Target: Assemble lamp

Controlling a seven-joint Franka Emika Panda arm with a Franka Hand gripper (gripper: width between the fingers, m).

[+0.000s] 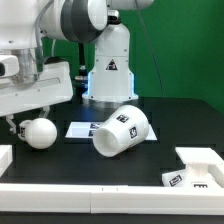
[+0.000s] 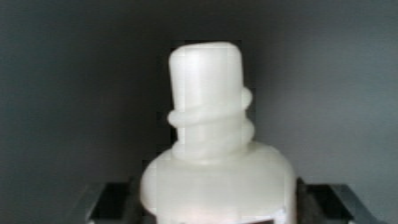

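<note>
Bulb (image 2: 210, 110) is not yet gripped by the end effector (image 2: 214, 206) — the round head is between the closing fingers (image 2: 118, 198), and the stem points away from the wrist. In the exterior view it is seen at that view's left, low over the bench (image 1: 170, 120). Contact with the surface cannot be told.

Shade (image 1: 121, 130) is lying on its side mid-bench, just beside the marker board (image 1: 80, 128) and apart from the bulb. A tagged white part (image 1: 186, 178) at the exterior view's lower right is taken to be the base. It is partly hidden, so its pose is unclear. Nothing is mated yet.

Step judged: bulb pick and transfer, early in the task.

Next move as judged: the fingers are to be closed on the bulb. The base pose has to be confirmed before insertion — a socket that is not upright would have to be corrected. The grip will be on a round head, so side load during insertion should be kept low or slip is likely.
</note>
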